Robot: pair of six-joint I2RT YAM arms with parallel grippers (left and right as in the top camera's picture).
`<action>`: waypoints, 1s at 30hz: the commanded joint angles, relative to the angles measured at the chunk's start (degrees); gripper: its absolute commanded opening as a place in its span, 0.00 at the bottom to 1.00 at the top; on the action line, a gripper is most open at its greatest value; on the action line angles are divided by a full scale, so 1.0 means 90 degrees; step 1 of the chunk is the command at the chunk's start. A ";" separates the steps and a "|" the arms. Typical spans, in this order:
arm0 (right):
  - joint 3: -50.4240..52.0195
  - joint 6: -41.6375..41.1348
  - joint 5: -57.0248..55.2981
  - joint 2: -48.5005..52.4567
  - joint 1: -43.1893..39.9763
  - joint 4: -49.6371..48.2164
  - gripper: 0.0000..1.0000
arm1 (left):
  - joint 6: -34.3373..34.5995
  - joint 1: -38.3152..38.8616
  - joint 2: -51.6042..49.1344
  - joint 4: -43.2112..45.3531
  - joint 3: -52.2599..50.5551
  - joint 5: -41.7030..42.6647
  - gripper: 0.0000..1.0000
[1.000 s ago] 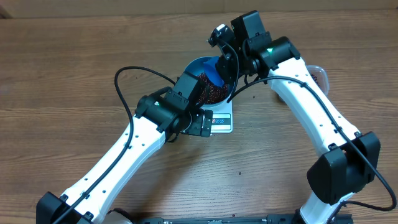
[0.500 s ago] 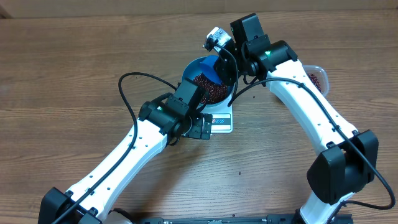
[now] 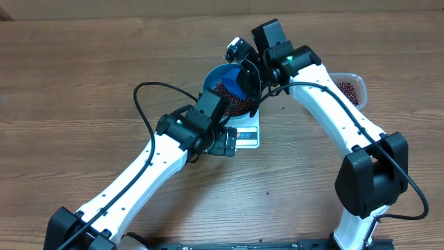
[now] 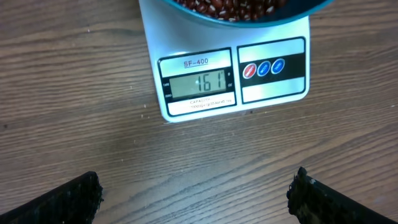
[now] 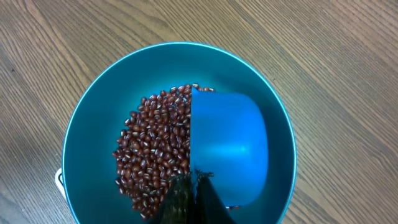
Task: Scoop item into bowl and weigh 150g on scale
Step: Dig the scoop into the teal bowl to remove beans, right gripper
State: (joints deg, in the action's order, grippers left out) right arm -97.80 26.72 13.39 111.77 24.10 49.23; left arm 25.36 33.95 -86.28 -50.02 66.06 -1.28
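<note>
The blue bowl [image 5: 93,143] stands on the white scale [image 4: 273,87], and a heap of red-brown beans [image 5: 152,143] fills its left half. In the left wrist view the scale's display reads 161. My right gripper [image 5: 194,182] hangs over the bowl [image 3: 218,75], shut on the handle of a small blue scoop [image 5: 227,146] that lies tipped on its side inside the bowl, mouth toward the beans. My left gripper [image 4: 196,186] is wide open over bare table just in front of the scale [image 3: 248,135], holding nothing.
A clear plastic tub [image 3: 350,87] holding more beans sits on the table to the right of the bowl, partly behind the right arm. Both white arms reach in from the near edge and meet at the scale. A few tiny dark specks mark the wood.
The right arm has swung a little to the left over the bowl, uncovering more of the tub. The left arm shifted slightly, then held still. Both grippers kept their state.
</note>
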 commanded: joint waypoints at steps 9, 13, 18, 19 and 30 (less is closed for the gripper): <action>0.0010 -0.0933 0.0053 0.0002 0.0032 0.0211 0.04 | 0.0068 0.0029 -0.0068 0.0566 -0.0338 0.0265 1.00; 0.0010 -0.1333 0.0248 0.0002 0.0032 0.0340 0.04 | 0.0066 0.0029 -0.0068 0.0648 -0.0338 0.0265 1.00; 0.0007 -0.1554 0.0933 0.0002 0.0022 0.0396 0.04 | 0.0066 0.0027 -0.0068 0.0639 -0.0338 0.0262 1.00; 0.0005 -0.1661 0.0979 0.0002 0.0017 0.0374 0.04 | 0.0066 0.0027 -0.0068 0.0639 -0.0338 0.0262 1.00; -0.0347 -0.2696 0.1851 0.0000 -0.0447 0.0386 0.04 | 0.0066 0.0027 -0.0068 0.0639 -0.0338 0.0265 1.00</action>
State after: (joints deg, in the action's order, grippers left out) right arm -98.06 6.72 23.24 111.83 22.59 52.77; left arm 25.36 34.04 -86.32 -44.38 63.33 0.47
